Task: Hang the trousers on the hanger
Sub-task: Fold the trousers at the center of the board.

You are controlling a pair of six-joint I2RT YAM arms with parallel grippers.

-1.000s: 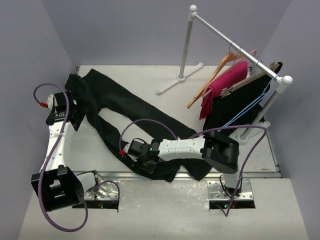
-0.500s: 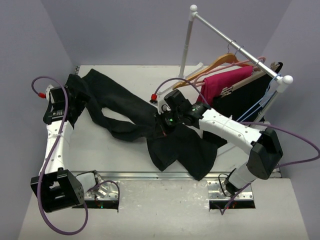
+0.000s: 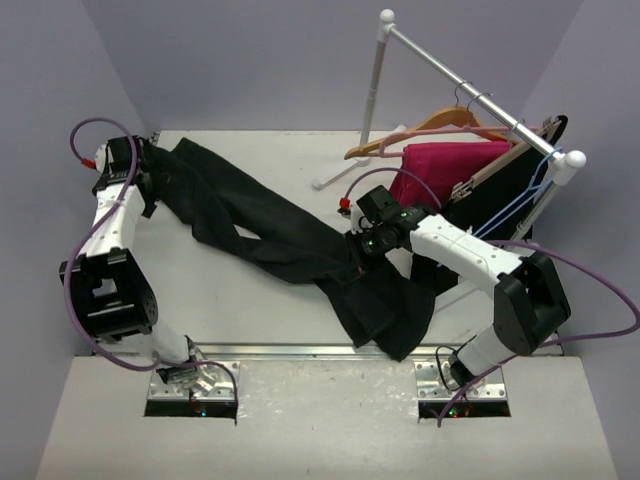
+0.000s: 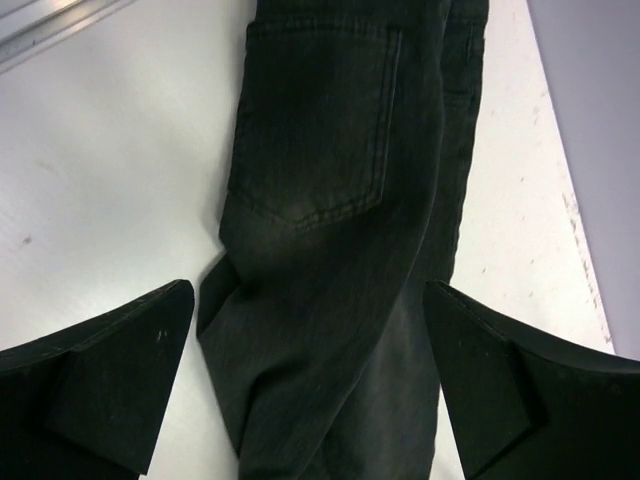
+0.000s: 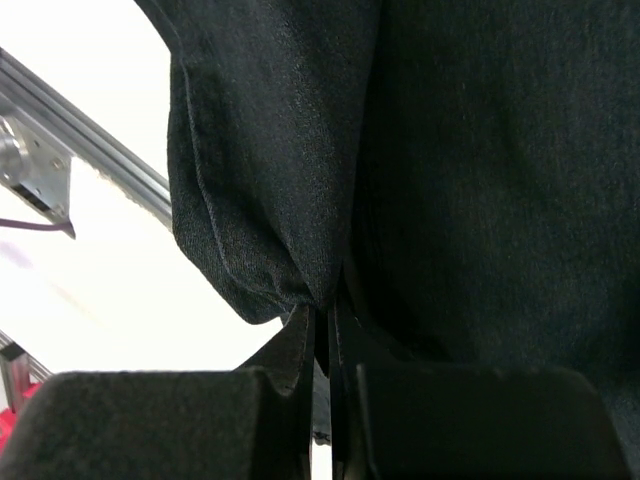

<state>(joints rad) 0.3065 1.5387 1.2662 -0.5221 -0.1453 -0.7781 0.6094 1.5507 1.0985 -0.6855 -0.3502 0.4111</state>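
Note:
The black trousers lie stretched across the table from the far left corner to the near right. My right gripper is shut on a fold of one leg, and the cloth hangs from the pinched jaws of the right gripper. My left gripper hovers open over the waist end. In its wrist view the left gripper straddles the seat and back pocket of the trousers without touching them. The tan wooden hanger hangs on the rail, behind and right of my right gripper.
A white clothes rack stands at the far right, its base foot on the table. A magenta garment, a black garment clipped to a flat wooden hanger and a blue wire hanger hang on it. A metal rail edges the table's near side.
My right gripper carried the trouser leg from the near edge up and right toward the rack, pulling the trousers out straighter. My left arm swung back to the far left corner.

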